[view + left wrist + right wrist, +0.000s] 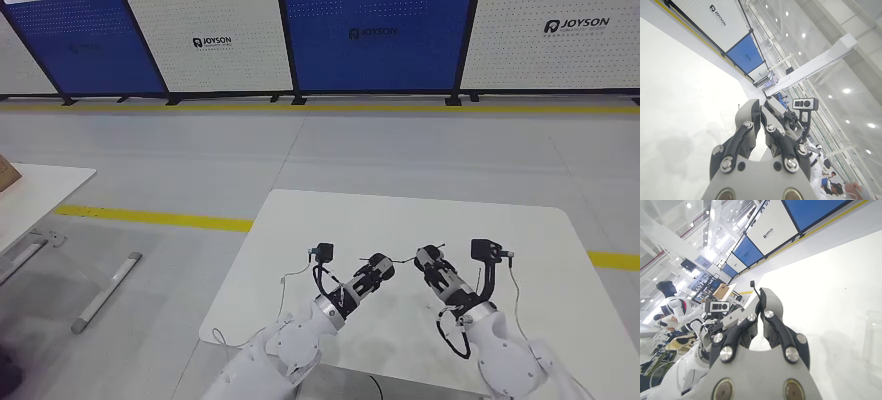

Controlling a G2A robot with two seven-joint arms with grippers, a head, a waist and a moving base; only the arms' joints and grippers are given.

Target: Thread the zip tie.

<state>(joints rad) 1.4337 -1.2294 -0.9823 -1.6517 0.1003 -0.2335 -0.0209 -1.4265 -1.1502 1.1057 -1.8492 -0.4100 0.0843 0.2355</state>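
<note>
Since the right gripper (760, 292) pinches the zip tie (755, 290) and the left gripper (760, 110) is closed, I'd fear a misaimed push buckling it.

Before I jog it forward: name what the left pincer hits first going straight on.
Probably the right pincer, or the zip tie head standing out of it: the left pincer angles toward it over the table, tips close. Depth is unclear; a near miss is possible.

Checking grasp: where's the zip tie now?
Right wrist view: the zip tie is pinched in the right gripper, head poking past its tips, above the white table.
</note>
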